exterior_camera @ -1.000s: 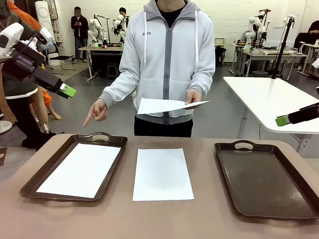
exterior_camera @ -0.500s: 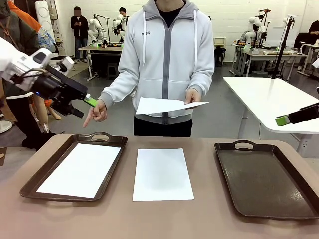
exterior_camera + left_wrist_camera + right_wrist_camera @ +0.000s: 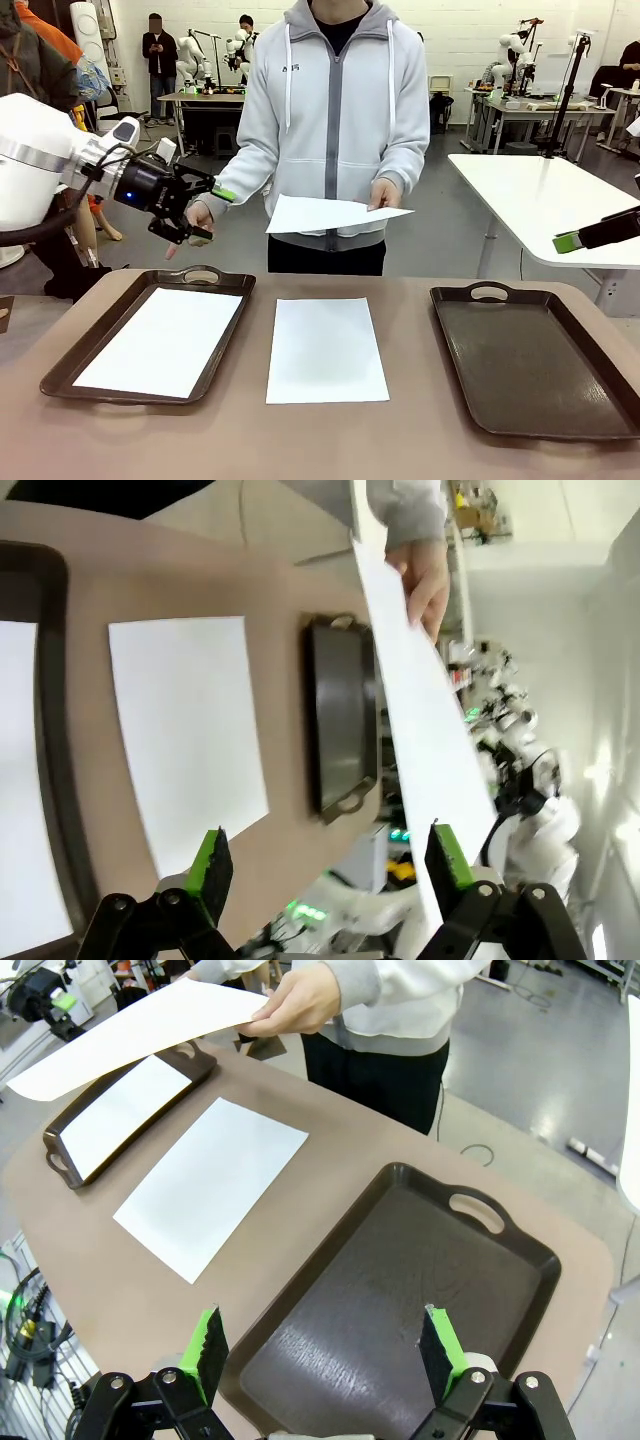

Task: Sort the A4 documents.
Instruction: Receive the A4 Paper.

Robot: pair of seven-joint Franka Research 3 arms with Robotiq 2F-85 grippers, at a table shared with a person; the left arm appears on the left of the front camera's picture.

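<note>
One A4 document (image 3: 327,350) lies flat on the table's middle. A second sheet (image 3: 160,340) rests inside the left tray (image 3: 70,362). A person's hand (image 3: 385,192) holds a third sheet (image 3: 330,214) level above the far edge. My left gripper (image 3: 208,214) hangs open in the air just left of that held sheet, in front of the person's other hand. In the left wrist view the held sheet (image 3: 420,740) runs edge-on past the open fingers (image 3: 212,860). My right gripper (image 3: 325,1355) stands open high over the bare right tray (image 3: 400,1290).
The dark brown right tray (image 3: 530,360) has its handle toward the person. The person stands close against the far table edge. A white table (image 3: 540,200) sits behind on the right, beside my right gripper's green pad (image 3: 570,241).
My left arm has swung right and lower toward the person's held sheet, now covering the pointing hand. The held sheet dipped slightly. The right arm has not moved.
</note>
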